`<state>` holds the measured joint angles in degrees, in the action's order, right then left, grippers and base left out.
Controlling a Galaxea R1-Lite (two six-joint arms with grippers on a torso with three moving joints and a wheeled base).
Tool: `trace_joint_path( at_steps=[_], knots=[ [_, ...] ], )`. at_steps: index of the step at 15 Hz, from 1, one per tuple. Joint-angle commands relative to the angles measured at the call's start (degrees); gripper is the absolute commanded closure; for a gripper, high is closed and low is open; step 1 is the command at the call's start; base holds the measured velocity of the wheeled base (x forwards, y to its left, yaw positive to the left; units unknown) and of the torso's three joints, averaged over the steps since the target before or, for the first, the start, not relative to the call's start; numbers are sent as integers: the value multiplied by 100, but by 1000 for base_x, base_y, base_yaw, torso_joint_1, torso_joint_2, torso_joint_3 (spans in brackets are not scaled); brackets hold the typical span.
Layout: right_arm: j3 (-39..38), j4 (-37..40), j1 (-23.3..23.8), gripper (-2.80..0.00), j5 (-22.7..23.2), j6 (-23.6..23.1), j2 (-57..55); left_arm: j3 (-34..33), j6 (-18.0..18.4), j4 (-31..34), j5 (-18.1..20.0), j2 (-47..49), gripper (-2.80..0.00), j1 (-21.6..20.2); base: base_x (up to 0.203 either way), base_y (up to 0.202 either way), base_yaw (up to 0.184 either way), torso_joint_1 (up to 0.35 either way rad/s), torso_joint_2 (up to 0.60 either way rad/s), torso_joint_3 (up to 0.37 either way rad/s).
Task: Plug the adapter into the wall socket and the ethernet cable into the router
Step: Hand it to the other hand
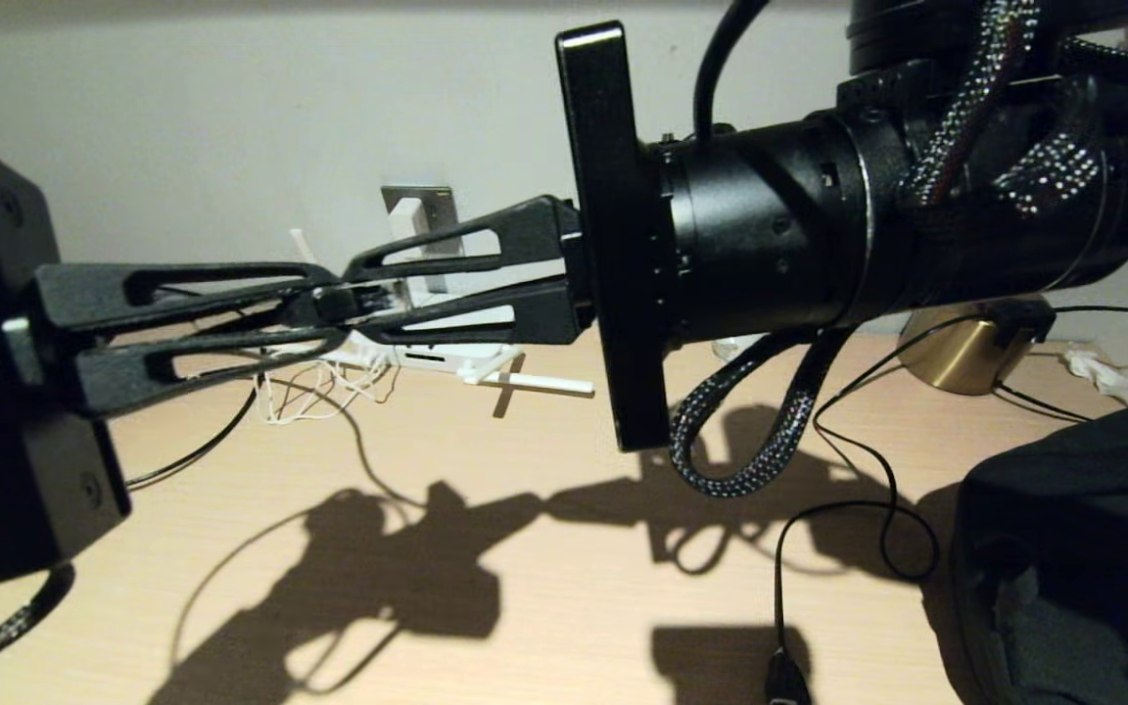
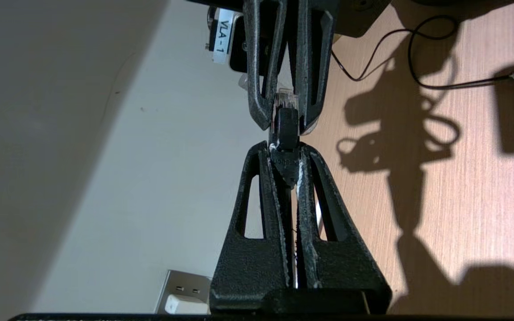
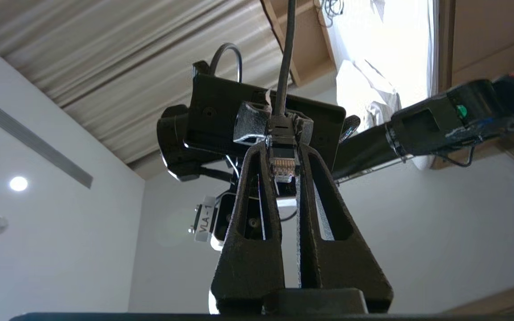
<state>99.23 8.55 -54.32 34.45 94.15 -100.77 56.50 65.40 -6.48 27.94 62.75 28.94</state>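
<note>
1. Your left claw (image 1: 324, 305) is closed on the ethernet cable (image 2: 286, 133); in the left wrist view its two fingers pinch the black boot just behind the clear plug.
2. Your right claw (image 1: 360, 292) is closed on the same cable; in the right wrist view the clear plug with its gold contacts sits between the fingertips (image 3: 257, 154).
3. The two claws meet tip to tip in the air above the counter (image 1: 544, 607), the left one coming from the left and the right one from the right.
4. Behind the tips you see the router (image 1: 446, 354), a flat white box lying on the counter near the wall, with one white antenna stretched out to the right.
5. The wall socket (image 1: 432, 211) is on the wall just above the router, and the adapter (image 1: 412, 217) sits in it as a white block.
6. A brass lamp base (image 1: 961, 352) stands on the counter at the right, with thin black cords around it.
</note>
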Motion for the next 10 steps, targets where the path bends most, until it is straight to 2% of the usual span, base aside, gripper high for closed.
trace_joint_path(
  at_steps=[1, 10],
  knots=[
    [8, 15, 0, 0, 18, 51, -13, -77, 34, -11, 10, -122, 0, -2, 0, 0, 0, 0, 0, 0],
    [35, 15, 0, 0, 18, 42, -19, -77, 34, 15, 10, -123, 0, -2, 0, 0, 0, 0, 0, 0]
  ],
)
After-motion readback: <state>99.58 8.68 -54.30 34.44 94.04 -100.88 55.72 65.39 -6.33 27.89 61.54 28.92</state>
